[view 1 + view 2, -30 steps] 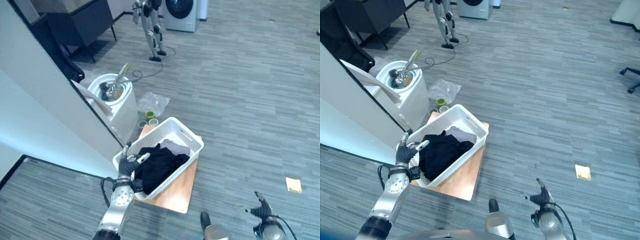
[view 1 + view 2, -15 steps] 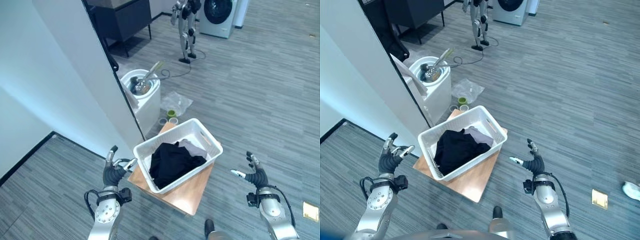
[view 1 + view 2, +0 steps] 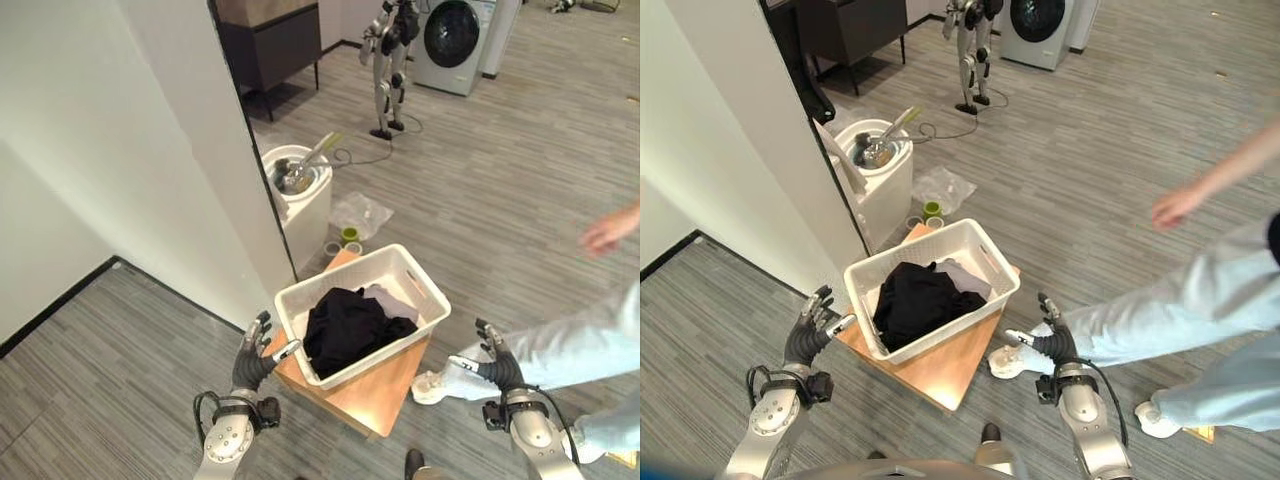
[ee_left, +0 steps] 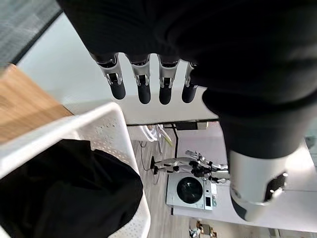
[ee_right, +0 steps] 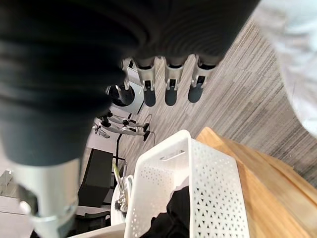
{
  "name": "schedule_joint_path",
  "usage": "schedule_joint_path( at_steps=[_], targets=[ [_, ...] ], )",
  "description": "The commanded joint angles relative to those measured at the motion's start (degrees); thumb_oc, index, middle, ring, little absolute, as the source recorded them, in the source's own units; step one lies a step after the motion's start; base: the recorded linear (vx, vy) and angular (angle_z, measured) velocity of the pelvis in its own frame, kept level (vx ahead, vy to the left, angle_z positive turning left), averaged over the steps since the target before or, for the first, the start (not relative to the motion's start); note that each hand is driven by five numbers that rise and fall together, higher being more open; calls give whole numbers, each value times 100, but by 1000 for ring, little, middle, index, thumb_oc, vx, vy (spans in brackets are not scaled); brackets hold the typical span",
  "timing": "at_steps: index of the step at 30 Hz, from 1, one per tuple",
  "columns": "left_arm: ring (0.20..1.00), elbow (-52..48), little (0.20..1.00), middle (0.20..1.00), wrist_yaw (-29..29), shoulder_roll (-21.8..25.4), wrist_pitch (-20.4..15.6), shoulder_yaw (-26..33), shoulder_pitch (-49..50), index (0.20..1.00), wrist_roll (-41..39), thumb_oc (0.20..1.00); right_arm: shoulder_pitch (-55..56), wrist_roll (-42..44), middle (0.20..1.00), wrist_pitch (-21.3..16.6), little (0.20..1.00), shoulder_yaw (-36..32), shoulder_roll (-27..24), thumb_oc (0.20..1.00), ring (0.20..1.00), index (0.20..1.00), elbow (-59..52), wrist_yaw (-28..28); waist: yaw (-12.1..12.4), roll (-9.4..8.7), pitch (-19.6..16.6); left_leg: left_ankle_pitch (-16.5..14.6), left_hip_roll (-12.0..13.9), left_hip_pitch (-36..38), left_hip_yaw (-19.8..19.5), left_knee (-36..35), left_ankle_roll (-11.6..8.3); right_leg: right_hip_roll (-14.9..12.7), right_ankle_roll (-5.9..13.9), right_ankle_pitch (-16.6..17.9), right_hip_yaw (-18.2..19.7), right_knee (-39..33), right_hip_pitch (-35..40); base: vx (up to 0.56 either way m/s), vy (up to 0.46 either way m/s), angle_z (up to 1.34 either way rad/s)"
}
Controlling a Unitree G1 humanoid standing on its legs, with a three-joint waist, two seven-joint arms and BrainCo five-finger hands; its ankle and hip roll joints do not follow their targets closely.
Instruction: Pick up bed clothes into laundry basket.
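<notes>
already holding the clothes: 1 white laundry basket (image 3: 420,290) on 1 wooden board (image 3: 385,390), with 1 black garment (image 3: 345,325) heaped toward its near end and 1 pale grey piece (image 3: 385,300) behind it, nearer the far end. no other bed clothes visible on the floor around it, so probably little left of the task.

left hand (image 3: 255,362) just off the board's left corner, beside the basket's near-left corner, fingers spread and empty, apart from the rim in the left wrist view. right hand (image 3: 1052,343) off the board's right edge, fingers straight and spread, holding nothing.

main risk: 1 person (image 3: 1185,300) stepping close on the right, 1 white shoe (image 3: 1008,362) just beside the board's right corner and near the right hand; any sideways swing of that arm likely to strike the leg or shoe. second risk: left hand knocking the basket's corner and sliding it along or off the board. third: black garment catching on fingertips if a hand dips in, dragging cloth back over the rim.

beyond the board's far corner: 3 small cups (image 3: 923,216), 1 clear plastic bag (image 3: 945,187), 1 white round bin (image 3: 880,170), 1 washing machine (image 3: 1040,25).
</notes>
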Motion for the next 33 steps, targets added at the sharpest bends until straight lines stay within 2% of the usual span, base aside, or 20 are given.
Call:
schedule_joint_path(
  at_steps=[1, 33],
  targets=[
    [1000, -70, 1000, 1000, -49, 61, -262, 175, -173, 1000, -37, 1000, -216, -116, 1000, -202, 1000, -24, 98, 1000, 1000, 1000, -45, 4, -44, -179, -27, -188, 104, 182, -97, 44, 15, -391, 177, -152, -286, 123, 159, 0, 0, 0],
    [1000, -39, 1000, 1000, 11, 51, -259, 254, -182, 1000, -39, 1000, -239, -143, 1000, -171, 1000, -6, 119, 1000, 1000, 1000, 43, -12, -3, -167, -32, -204, 93, 219, -143, 44, 8, -397, 176, -153, -350, 123, 224, 0, 0, 0]
  ],
)
